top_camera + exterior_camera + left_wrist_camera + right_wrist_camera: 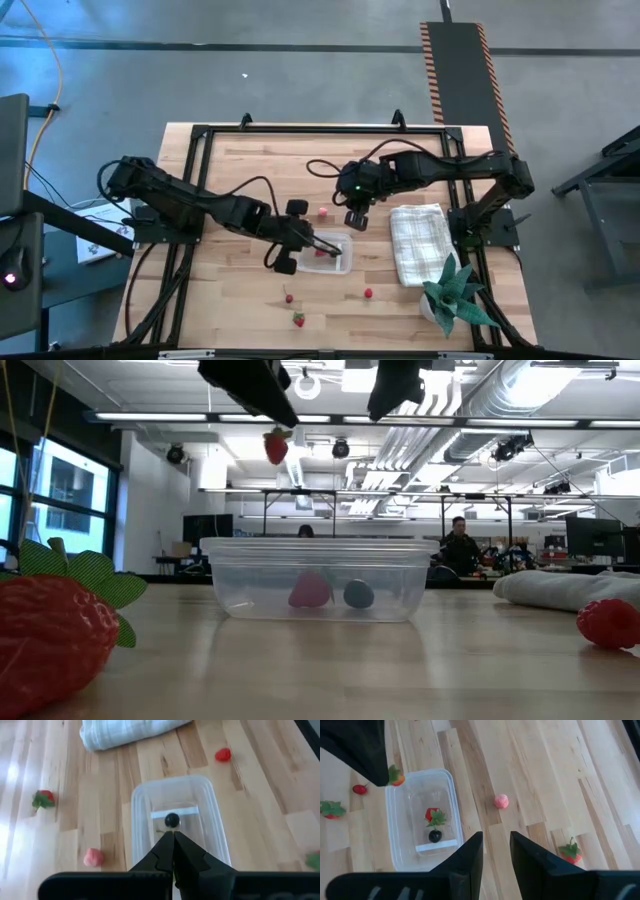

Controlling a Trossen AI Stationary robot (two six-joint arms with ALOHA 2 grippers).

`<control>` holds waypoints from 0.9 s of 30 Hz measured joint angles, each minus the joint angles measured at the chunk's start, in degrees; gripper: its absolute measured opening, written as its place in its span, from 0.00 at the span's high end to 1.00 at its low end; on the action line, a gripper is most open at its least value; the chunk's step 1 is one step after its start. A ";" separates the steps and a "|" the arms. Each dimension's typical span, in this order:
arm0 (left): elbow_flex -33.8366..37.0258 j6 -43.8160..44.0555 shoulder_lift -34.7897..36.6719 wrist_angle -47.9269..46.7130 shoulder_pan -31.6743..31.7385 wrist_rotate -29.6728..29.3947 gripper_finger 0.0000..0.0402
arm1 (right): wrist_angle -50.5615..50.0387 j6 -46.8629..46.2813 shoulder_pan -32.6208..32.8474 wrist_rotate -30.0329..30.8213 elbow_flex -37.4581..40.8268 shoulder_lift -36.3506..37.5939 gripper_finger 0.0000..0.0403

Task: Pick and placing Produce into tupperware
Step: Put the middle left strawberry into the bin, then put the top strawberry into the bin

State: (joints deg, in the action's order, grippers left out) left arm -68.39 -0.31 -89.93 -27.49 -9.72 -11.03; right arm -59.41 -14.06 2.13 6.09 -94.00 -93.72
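The clear tupperware (pixel 333 256) stands mid-table; in the right wrist view (pixel 400 845) it holds a strawberry (pixel 434 815) and a dark berry (pixel 435 836). My left gripper (pixel 330 246) is above it, shut on another strawberry (pixel 277 447). My right gripper (pixel 496 845) is open and empty, just beyond the tupperware's far right corner. On the table lie a pinkish piece (pixel 501 801), strawberries (pixel 288 297) (pixel 298 320) and a red berry (pixel 368 293). My left gripper pinches the strawberry at its green top end (pixel 394 772) between its two fingertips, coming from above and slanting down. The strawberry hangs below the fingers, lifted clear, over the open tupperware. In the left wrist view the fingers hide it.
A folded white checked cloth (pixel 420 243) lies right of the tupperware, and a green spiky plant (pixel 455 295) stands at the near right corner. A black frame (pixel 200 135) runs round the tabletop. Bare wood lies between the tupperware and the near edge.
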 joint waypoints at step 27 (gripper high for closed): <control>0.10 -0.74 -11.45 3.48 0.74 1.02 0.83 | -2.37 -2.43 0.00 5.86 0.00 12.08 0.78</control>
State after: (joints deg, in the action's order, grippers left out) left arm -68.29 -1.05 -101.38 -24.01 -8.97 -10.01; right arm -61.78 -16.49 2.13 11.94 -94.00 -81.65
